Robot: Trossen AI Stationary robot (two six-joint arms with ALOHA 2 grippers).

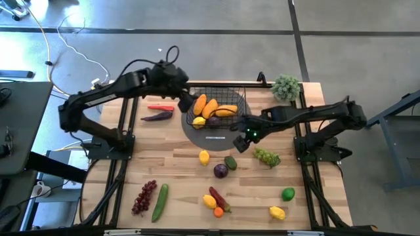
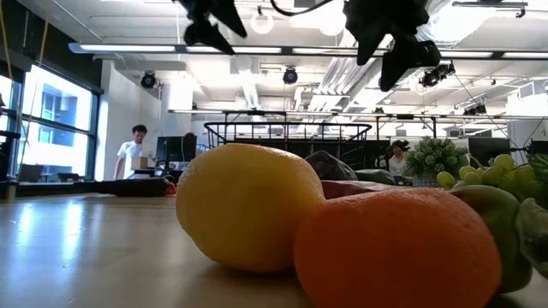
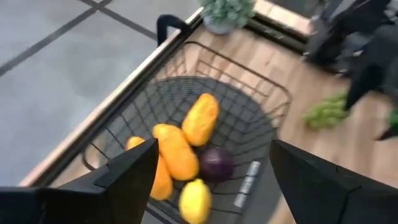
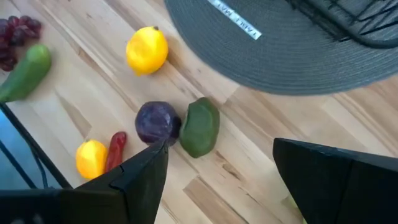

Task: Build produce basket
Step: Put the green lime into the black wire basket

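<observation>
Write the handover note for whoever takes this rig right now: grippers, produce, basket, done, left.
Left gripper: open, empty, over the basket's left end.
Right gripper: open, empty, above the table beside the round grey mat.
Basket: on the mat, holding several orange and yellow pieces plus a purple one.
Done: those pieces loaded.
Left on the table: red chili, eggplant, lemon, plum, green piece, green grapes, red grapes, cucumber, lime, a second lemon, and a small cluster near the front edge.
</observation>
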